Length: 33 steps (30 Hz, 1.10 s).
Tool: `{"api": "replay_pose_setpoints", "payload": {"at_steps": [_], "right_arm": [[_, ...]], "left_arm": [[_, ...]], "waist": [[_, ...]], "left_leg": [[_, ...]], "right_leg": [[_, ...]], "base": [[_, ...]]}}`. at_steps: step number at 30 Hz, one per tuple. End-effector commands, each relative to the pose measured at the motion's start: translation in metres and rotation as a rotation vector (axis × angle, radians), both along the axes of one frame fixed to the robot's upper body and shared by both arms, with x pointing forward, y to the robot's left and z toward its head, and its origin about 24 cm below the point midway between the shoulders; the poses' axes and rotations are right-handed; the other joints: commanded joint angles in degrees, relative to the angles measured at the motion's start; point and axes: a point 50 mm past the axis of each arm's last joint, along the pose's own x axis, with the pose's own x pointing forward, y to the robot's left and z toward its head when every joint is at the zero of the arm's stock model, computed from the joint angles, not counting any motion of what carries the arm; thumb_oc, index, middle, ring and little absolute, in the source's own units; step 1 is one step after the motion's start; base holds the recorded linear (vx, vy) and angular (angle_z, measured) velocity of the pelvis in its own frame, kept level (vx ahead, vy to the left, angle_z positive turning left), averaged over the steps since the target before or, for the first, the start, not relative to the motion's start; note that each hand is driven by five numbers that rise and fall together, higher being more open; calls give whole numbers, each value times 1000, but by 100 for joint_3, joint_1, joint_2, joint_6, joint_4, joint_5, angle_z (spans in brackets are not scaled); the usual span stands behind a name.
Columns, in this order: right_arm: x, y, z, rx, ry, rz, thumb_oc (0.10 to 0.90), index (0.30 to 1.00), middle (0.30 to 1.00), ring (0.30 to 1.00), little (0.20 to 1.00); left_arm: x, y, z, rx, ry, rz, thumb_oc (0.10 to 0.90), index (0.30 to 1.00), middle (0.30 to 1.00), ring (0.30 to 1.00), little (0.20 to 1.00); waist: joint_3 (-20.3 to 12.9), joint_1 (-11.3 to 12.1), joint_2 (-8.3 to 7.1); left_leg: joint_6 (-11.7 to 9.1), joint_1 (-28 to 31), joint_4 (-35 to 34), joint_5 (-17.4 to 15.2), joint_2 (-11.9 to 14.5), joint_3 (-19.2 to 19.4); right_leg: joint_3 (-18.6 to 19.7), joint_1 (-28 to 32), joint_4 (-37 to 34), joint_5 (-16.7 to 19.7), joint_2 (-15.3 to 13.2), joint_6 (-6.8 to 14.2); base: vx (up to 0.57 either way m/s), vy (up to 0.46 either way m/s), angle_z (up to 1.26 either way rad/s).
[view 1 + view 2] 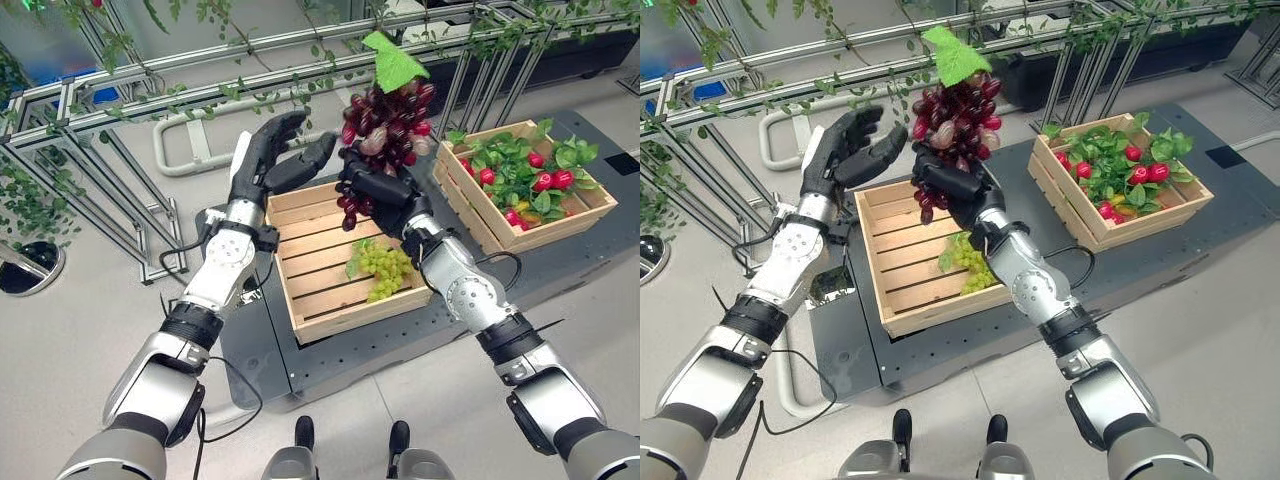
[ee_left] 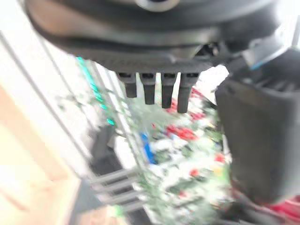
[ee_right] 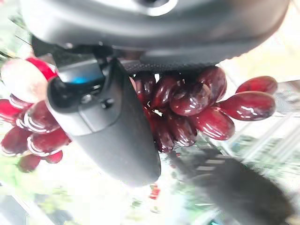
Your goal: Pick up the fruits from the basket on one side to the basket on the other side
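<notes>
The right hand [image 1: 378, 190] is gripping a glossy dark-red grape bunch [image 1: 388, 125] topped by a green leaf, above the slatted crate [image 1: 310, 270] at its 12 o'clock edge. The left hand [image 1: 268, 155] is hovering open-fingered at the bunch's 9 o'clock.

Red grapes [image 1: 388, 125] aloft in right hand [image 1: 375, 190]

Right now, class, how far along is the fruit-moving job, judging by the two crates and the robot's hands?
In hand: the right hand grips a bunch of red grapes, raised above the near crate. The left hand is open beside it, holding nothing. Left to do: green grapes lie in the near crate. The far crate holds leaves and red fruit; which fruits were moved there cannot be told.
</notes>
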Motion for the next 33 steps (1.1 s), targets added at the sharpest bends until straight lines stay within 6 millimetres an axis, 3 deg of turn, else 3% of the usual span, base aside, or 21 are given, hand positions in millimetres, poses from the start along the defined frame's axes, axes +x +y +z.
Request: {"api": "replay_pose_setpoints", "payload": {"at_steps": [1,11,20,22,23,24,26,28,30,32,33], "right_arm": [[-3,-13,52,189,-279,-110,400,300,300,300,300],[-9,-26,50,143,-307,-175,400,300,300,300,300],[-19,-41,44,64,-336,-258,400,300,300,300,300],[-20,-44,45,47,-341,-273,400,300,300,300,300],[-20,-43,46,36,-350,-266,400,300,300,300,300],[-20,-40,48,30,-359,-250,400,300,300,300,300],[-18,-32,48,31,-363,-204,400,300,300,300,300],[-17,-28,50,28,-366,-218,400,300,300,300,300],[-17,-25,52,24,-388,-227,400,300,300,300,300],[-18,-24,54,25,-394,-224,400,300,300,300,300],[-18,-23,54,28,-393,-212,400,300,300,300,300]], "left_arm": [[-11,14,-42,53,84,54,800,900,900,900,900],[-24,5,-52,-39,45,32,800,900,900,900,900],[-45,-25,-62,-162,4,-35,800,900,900,900,900],[-47,-27,-61,-170,-2,-39,800,900,900,900,900],[-48,-26,-60,-179,-9,-27,800,900,900,900,900],[-51,-20,-60,-185,-21,-3,800,900,900,900,900],[-56,-11,-60,-185,-41,51,800,900,900,900,900],[-55,-10,-55,-185,-43,45,800,900,900,900,900],[-53,-12,-48,-148,-67,27,800,900,900,900,900],[-53,-10,-47,-133,-72,38,800,900,900,900,900],[-53,-7,-48,-140,-67,60,800,900,900,900,900]], "waist": [[-1536,1,-120],[-1518,-59,-175],[-1412,-150,-257],[-1395,-154,-283],[-1334,-143,-333],[-1220,-68,-372],[-1110,76,-341],[-1009,24,-261],[-881,21,-255],[-844,23,-247],[-819,38,-221]], "left_leg": [[-181,318,6,-776,115,-53],[-167,317,6,-783,129,5],[-121,347,6,-827,136,31],[-97,311,49,-809,61,-38],[-75,247,429,-995,-80,-231],[-18,127,864,-1279,-277,-659],[182,-13,871,-1321,-699,-1424],[262,57,812,-1338,-622,-1088],[325,24,819,-1369,-797,-1089],[318,18,812,-1382,-821,-1026],[301,53,768,-1376,-821,-927]], "right_leg": [[175,210,10,-266,-200,38],[292,155,10,-250,-169,33],[490,133,10,-263,-85,-7],[605,81,10,-200,-72,-24],[769,44,10,-154,-98,-45],[1006,13,39,-113,-133,-48],[1370,-211,205,-27,-97,-8],[1405,-395,244,91,-186,80],[1443,-676,106,507,-357,295],[1300,-840,118,621,-407,336],[1055,-992,259,669,-442,338]], "base": [[-19,-15,-4],[-17,-17,-6],[-61,-5,-4],[-147,95,-14],[-182,150,-30],[-184,178,-41],[-200,187,-104],[-170,208,-155],[-265,154,-109],[-210,78,-89],[-330,112,-91]]}}
